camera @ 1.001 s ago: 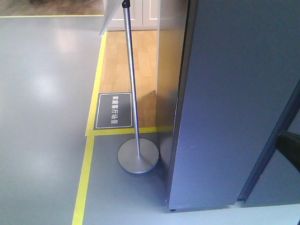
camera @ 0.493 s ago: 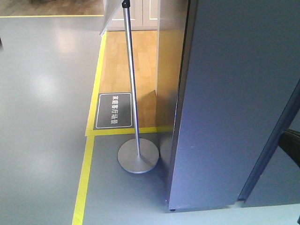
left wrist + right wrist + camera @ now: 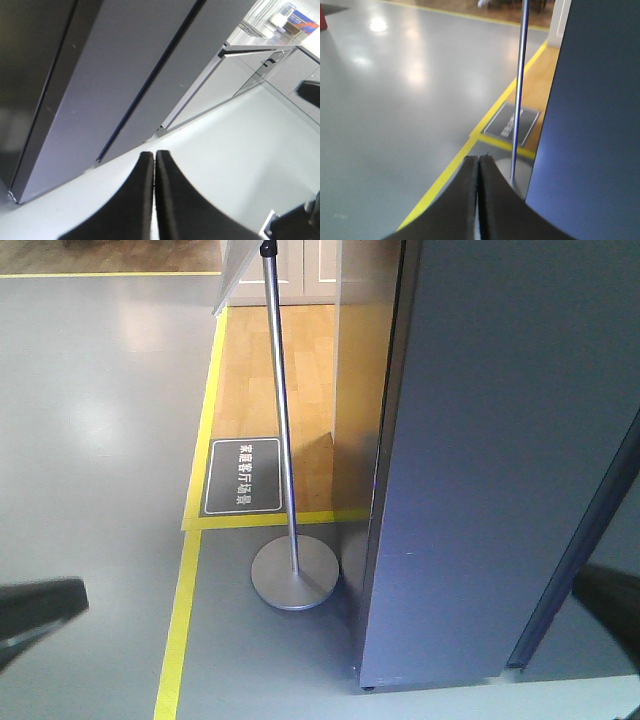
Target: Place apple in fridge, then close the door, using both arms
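A tall dark grey-blue fridge (image 3: 500, 460) fills the right side of the front view, standing on a glossy grey floor (image 3: 90, 440). Its door (image 3: 130, 75) appears closed: in the left wrist view the smooth panels sit flush, separated only by thin dark seams. The apple is not visible in any view, so its place cannot be told.

The left gripper (image 3: 154, 200) points toward the fridge's lower front edge, its two black fingers pressed together with only a hairline between them and nothing held. The right gripper (image 3: 478, 200) is likewise closed tight and empty, aimed across the floor just beside the fridge's side panel.

Just beside the fridge's left side stands a slim metal pole (image 3: 282, 410) on a round disc base (image 3: 295, 576). Yellow tape (image 3: 182, 620) runs along the floor, bordering a patch of wooden flooring (image 3: 290, 370). A dark sign with white characters (image 3: 243, 476) lies flat at that patch's near corner. Blurred dark shapes intrude at the lower left and lower right edges of the front view.
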Available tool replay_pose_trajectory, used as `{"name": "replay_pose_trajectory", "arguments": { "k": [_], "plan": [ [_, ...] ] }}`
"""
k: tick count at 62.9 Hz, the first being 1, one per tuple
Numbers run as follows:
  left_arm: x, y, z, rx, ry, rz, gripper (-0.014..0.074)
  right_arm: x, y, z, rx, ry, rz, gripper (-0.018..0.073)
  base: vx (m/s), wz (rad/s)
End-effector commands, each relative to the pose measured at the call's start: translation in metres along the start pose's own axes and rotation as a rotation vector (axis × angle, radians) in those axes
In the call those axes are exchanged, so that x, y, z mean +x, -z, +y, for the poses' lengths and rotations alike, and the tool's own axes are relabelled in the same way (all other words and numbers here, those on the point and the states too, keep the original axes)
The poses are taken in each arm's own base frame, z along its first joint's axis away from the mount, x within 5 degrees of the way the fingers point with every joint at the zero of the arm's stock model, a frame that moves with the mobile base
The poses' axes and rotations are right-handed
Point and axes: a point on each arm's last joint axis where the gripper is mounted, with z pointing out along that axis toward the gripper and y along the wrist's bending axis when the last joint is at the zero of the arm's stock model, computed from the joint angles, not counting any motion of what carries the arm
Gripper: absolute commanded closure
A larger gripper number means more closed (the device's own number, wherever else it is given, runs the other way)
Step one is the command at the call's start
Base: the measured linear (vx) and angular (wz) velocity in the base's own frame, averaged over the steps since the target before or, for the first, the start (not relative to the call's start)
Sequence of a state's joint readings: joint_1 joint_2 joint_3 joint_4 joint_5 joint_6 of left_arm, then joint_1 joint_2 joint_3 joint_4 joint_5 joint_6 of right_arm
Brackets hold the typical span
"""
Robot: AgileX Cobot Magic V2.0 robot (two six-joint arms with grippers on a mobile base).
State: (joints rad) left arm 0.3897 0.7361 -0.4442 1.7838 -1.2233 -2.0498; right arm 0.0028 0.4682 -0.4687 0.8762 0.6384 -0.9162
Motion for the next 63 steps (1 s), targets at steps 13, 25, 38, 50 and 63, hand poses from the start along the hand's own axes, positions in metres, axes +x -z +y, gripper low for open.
{"name": "replay_pose_trajectory", "arguments": {
  "k": [13,25,38,50,63],
  "plan": [
    [0.023,-0.001,-0.001,0.014,0.019,0.021,0.0604,0.017,-0.008,-0.003,0.009,-0.056,0.029,0.0564,0.0,0.0],
    [0.023,-0.001,-0.001,0.011,0.018,0.02,0.0604,0.018,-0.008,-0.002,0.002,-0.057,0.034,0.0564,0.0,0.0],
    [0.023,-0.001,-0.002,0.016,0.02,0.018,0.0604,0.018,-0.008,-0.002,0.002,-0.057,0.034,0.0564,0.0,0.0],
    [0.023,-0.001,-0.002,0.016,0.02,0.018,0.0604,0.018,-0.008,-0.002,0.002,-0.057,0.034,0.0564,0.0,0.0],
    [0.023,-0.001,-0.001,0.011,0.006,0.019,0.0604,0.018,-0.008,-0.002,0.002,-0.057,0.033,0.0563,0.0,0.0]
  ]
}}
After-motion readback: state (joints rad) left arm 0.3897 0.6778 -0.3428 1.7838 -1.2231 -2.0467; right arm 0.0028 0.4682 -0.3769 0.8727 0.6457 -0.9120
